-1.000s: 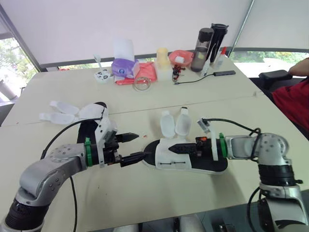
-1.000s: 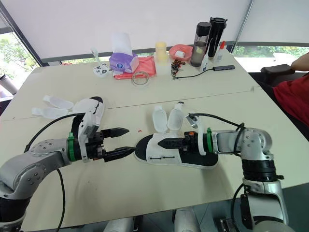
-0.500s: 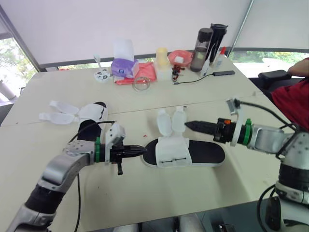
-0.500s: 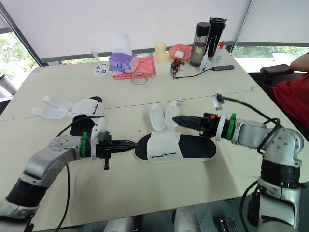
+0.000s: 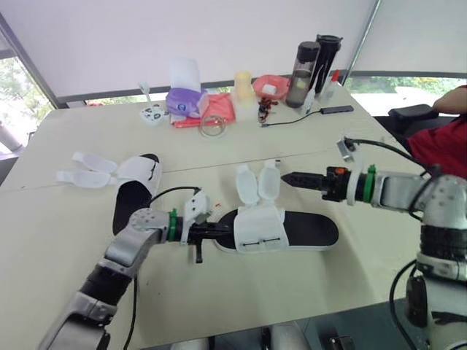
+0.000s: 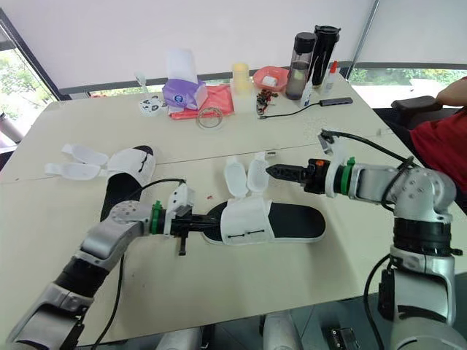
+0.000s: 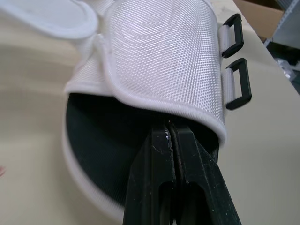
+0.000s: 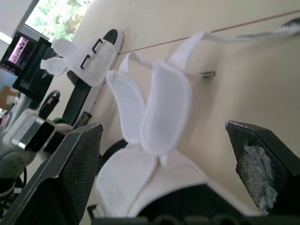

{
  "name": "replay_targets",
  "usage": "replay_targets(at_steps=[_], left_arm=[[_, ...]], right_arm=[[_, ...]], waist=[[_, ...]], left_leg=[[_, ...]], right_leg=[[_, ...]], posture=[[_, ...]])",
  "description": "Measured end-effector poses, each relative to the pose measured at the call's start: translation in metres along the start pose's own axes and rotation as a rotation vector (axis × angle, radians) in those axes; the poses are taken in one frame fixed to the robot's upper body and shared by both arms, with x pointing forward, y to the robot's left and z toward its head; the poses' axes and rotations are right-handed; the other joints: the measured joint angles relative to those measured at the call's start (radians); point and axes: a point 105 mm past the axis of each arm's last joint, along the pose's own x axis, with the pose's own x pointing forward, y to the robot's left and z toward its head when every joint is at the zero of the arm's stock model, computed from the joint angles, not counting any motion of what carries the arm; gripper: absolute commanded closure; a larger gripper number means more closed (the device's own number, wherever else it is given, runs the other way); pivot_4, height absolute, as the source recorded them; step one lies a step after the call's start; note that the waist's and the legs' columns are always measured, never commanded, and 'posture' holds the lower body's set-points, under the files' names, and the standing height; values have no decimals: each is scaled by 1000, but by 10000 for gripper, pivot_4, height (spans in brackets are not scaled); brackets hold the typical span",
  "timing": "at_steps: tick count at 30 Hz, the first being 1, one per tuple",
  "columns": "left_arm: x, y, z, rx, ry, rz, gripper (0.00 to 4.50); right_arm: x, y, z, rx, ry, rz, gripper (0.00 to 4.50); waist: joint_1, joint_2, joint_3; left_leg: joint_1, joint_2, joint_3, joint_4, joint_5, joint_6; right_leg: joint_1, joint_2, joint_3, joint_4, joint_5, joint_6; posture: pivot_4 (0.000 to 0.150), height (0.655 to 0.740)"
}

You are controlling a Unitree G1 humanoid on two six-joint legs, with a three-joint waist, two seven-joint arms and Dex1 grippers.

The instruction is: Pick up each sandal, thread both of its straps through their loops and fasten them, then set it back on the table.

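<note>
We find the nearer sandal, black-soled with a white mesh upper (image 5: 263, 227), lying flat on the beige table (image 5: 219, 292) near its middle. Its two white straps (image 5: 257, 184) stand up side by side on the far edge, and the two black plastic loops (image 7: 238, 83) on the near side are empty, so in our judgement neither strap is threaded. The left gripper (image 5: 225, 228) lies low at the toe, its fingers pressed together with nothing between them, the tip tucked under the front edge of the upper. The right gripper (image 5: 288, 177) hovers just beside the straps without touching them, its fingers spread wide. A second sandal of the same make (image 5: 135, 189) lies well apart at the table's left, its straps splayed open. Risks noted: the left gripper has no hold on the shoe, so a forward push would likely skid the sandal along the table rather than lift it. Because the straps lie against each other, the right fingers could close on both at once, and threading would fail at the loops.
</note>
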Motion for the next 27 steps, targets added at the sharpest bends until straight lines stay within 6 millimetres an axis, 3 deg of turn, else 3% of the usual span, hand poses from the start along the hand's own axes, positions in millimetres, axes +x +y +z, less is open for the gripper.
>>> replay_targets(at_steps=[6, 23, 27], left_arm=[[5, 2, 2, 78, 72, -26, 44702], [7, 2, 4, 98, 81, -23, 44702], [10, 1, 5, 106, 79, -22, 45000]], right_arm=[[32, -15, -4, 88, 24, -43, 0], [70, -28, 33, 343, -135, -14, 0], [84, -30, 30, 403, -127, -19, 13158]], waist=[[3, 1, 0], [-3, 1, -1], [2, 1, -1]], left_leg=[[0, 0, 0, 0, 0, 0], [2, -1, 0, 0, 0, 0], [1, -1, 0, 0, 0, 0]], right_leg=[[0, 0, 0, 0, 0, 0], [1, 0, 0, 2, 0, 0], [1, 0, 0, 1, 0, 0]], posture=[[1500, 7400], [1500, 7400], [1500, 7400]])
